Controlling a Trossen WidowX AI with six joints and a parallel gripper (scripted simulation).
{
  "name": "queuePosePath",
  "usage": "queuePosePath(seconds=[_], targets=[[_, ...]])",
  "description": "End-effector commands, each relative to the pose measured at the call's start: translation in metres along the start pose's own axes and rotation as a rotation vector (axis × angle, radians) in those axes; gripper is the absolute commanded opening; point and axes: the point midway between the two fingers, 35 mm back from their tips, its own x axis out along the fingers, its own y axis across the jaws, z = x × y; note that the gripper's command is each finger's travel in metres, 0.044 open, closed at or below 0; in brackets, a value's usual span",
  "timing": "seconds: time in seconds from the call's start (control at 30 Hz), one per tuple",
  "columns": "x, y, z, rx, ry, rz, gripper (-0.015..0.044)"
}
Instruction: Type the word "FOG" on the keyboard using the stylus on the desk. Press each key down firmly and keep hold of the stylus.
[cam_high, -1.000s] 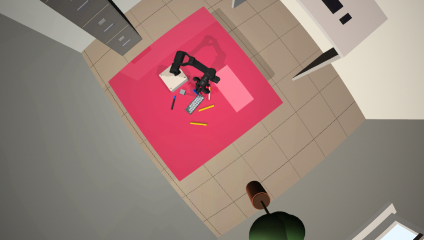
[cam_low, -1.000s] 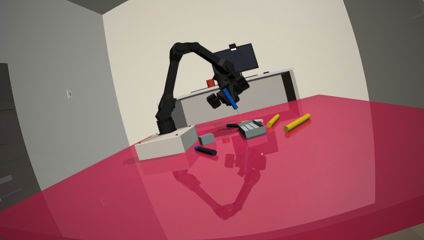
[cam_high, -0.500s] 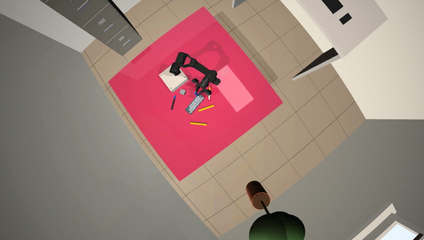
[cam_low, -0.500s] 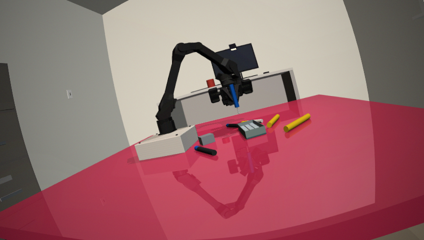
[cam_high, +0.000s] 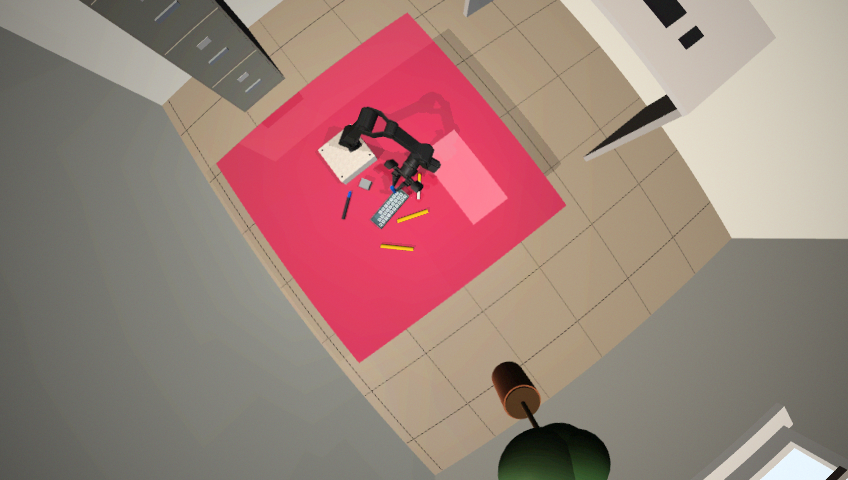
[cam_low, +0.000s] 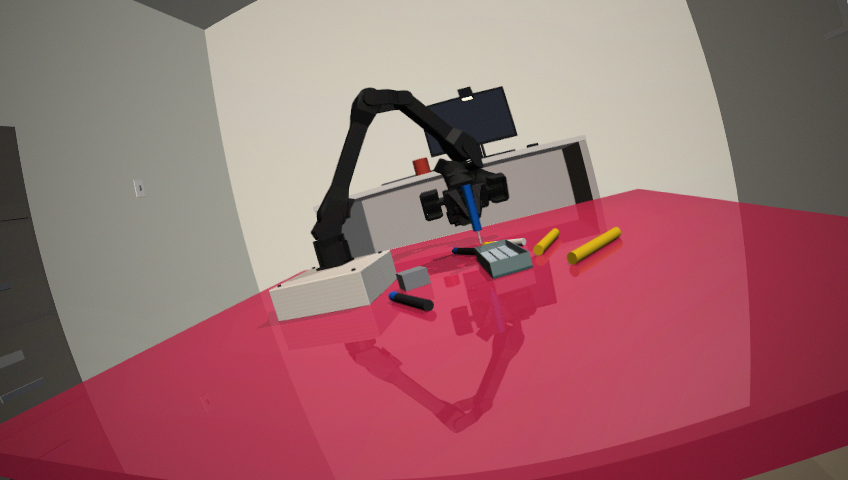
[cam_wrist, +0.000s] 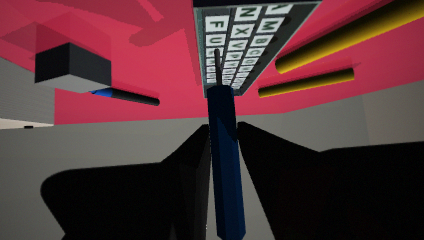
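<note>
The blue stylus (cam_low: 471, 208) (cam_wrist: 226, 160) is clamped in the gripper (cam_low: 470, 209) (cam_wrist: 223, 129), tilted slightly, its tip pointed down near the keyboard (cam_high: 389, 208) (cam_low: 504, 261) (cam_wrist: 250, 42); whether a key is touched cannot quite be told.

The black arm (cam_high: 392, 127) (cam_low: 351, 154) arches high, its fingers (nearly together) pointing downward.

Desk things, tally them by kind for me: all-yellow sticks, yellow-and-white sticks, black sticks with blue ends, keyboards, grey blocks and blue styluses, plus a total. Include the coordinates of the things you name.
All-yellow sticks (cam_high: 412, 215) (cam_high: 396, 247) (cam_low: 547, 241) (cam_low: 595, 245) (cam_wrist: 350, 35) (cam_wrist: 306, 82): 2
Yellow-and-white stick (cam_high: 418, 195) (cam_low: 517, 242): 1
Black sticks with blue ends (cam_high: 345, 208) (cam_low: 413, 302) (cam_low: 465, 251) (cam_wrist: 137, 97): 2
Keyboard (cam_high: 389, 209) (cam_low: 514, 271) (cam_wrist: 242, 45): 1
Grey block (cam_high: 364, 183) (cam_low: 413, 277) (cam_wrist: 90, 67): 1
Blue stylus (cam_low: 471, 208) (cam_wrist: 225, 150): 1
Total: 8
</note>
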Motion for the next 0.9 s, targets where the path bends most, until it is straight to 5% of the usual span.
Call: queuePosePath(seconds=[0.0,0.2,0.3,0.87], targets=[[0.0006,-0.0002,0.0005,-0.005,0.001,-0.002,0.0000],[0.0006,-0.0002,0.0005,-0.005,0.001,-0.002,0.0000],[0.0004,-0.0026,0.0016,-0.005,0.001,-0.002,0.0079],[0.0049,-0.0037,0.0100,-0.005,0.001,-0.002,0.0081]])
